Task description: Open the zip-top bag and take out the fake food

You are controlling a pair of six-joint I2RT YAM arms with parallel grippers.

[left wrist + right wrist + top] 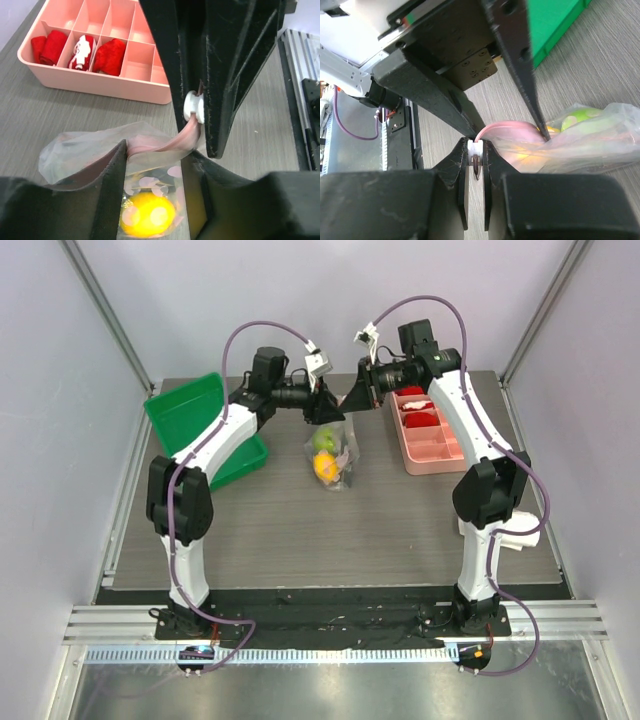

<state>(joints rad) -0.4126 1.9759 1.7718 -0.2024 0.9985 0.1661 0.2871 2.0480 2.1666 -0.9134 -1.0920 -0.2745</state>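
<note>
The right gripper (476, 165) jaws are found clamped on the white slider (475, 148) of the zip-top bag (600, 145). The left gripper (152, 190) jaws are held part open astride the bag's mouth.

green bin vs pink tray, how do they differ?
The green bin sits by the left arm, the pink tray by the right arm. The bin is one undivided tub and looks tilted; the tray lies flat, split into compartments. The tray holds red and white pieces; the bin shows nothing inside. Both are rectangular and open-topped.
</note>
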